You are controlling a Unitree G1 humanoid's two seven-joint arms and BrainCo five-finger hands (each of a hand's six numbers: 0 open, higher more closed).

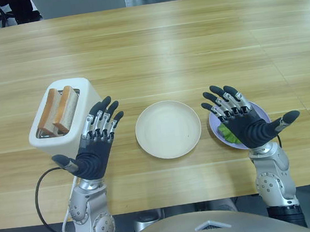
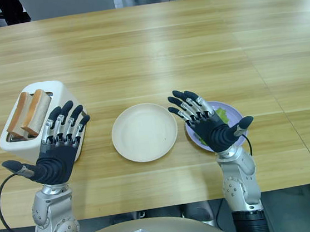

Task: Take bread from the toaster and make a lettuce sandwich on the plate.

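Note:
A white toaster (image 1: 79,94) stands at the left with two slices of bread (image 1: 59,109) upright in its slots. In the middle lies a cream plate (image 1: 168,129) with nothing on it. A purple plate (image 1: 259,111) at the right carries green lettuce (image 1: 229,134), partly hidden by my right hand (image 1: 241,119). That hand hovers open over the purple plate, fingers spread. My left hand (image 1: 95,142) is open too, fingers spread, just right of the toaster's front corner.
The wooden table (image 1: 153,49) stretches far back with wide bare room. A white power cord (image 1: 41,201) hangs off the front edge below the toaster. Chair legs and furniture stand beyond the far edge.

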